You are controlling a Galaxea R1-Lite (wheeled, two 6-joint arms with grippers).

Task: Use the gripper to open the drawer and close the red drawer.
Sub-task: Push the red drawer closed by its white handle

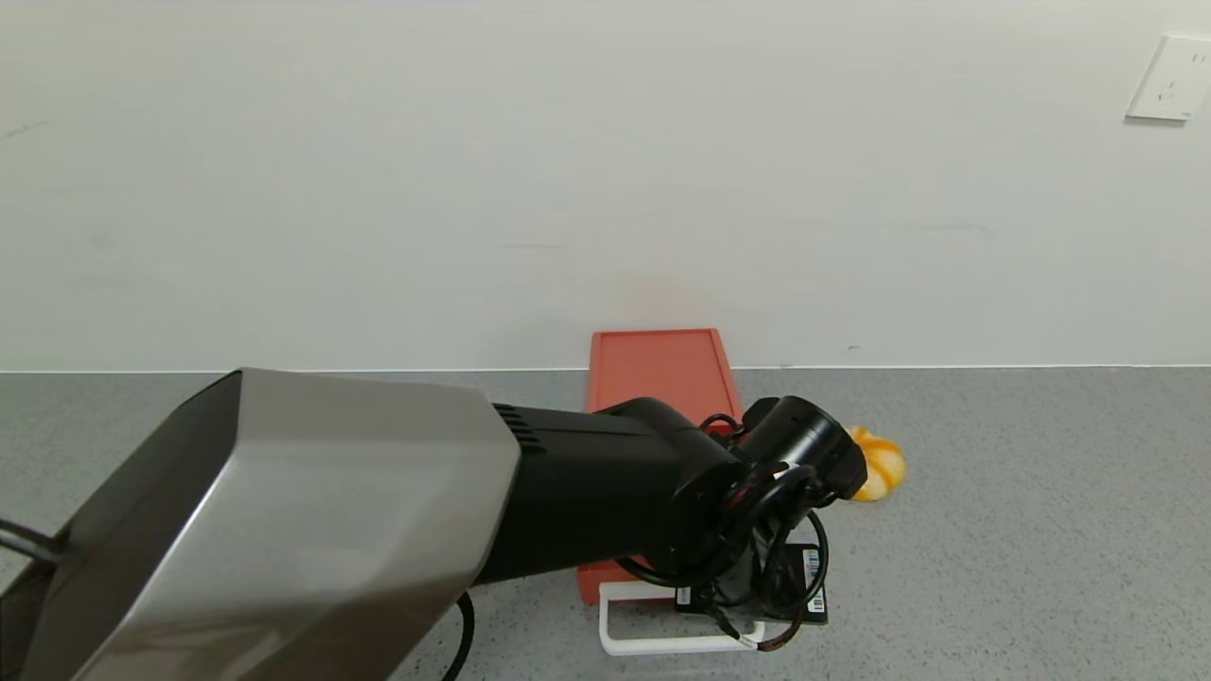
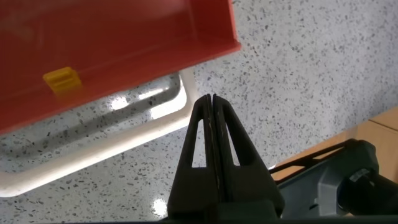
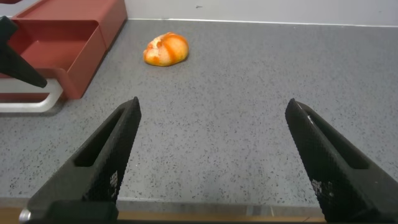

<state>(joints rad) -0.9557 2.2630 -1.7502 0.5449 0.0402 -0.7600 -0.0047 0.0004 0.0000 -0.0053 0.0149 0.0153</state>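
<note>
The salmon-red drawer [image 1: 662, 369] lies on the grey counter against the wall, with its shallow tray [image 3: 56, 46] slid out toward me. Its white loop handle [image 1: 662, 646] sticks out at the front. My left gripper [image 1: 747, 605] hangs over the front of the drawer. In the left wrist view the left gripper [image 2: 212, 96] is shut on nothing, with its tips just outside the corner of the handle [image 2: 124, 137], beside the tray's front wall [image 2: 124, 37]. My right gripper [image 3: 211, 102] is open and empty, well above the counter off to the drawer's right.
An orange bread roll [image 1: 875, 463] lies on the counter right of the drawer; it also shows in the right wrist view [image 3: 165, 50]. A small yellow tab [image 2: 61, 79] sits on the tray front. A wall socket [image 1: 1173, 78] is at upper right. The counter's front edge [image 2: 373, 124] is close.
</note>
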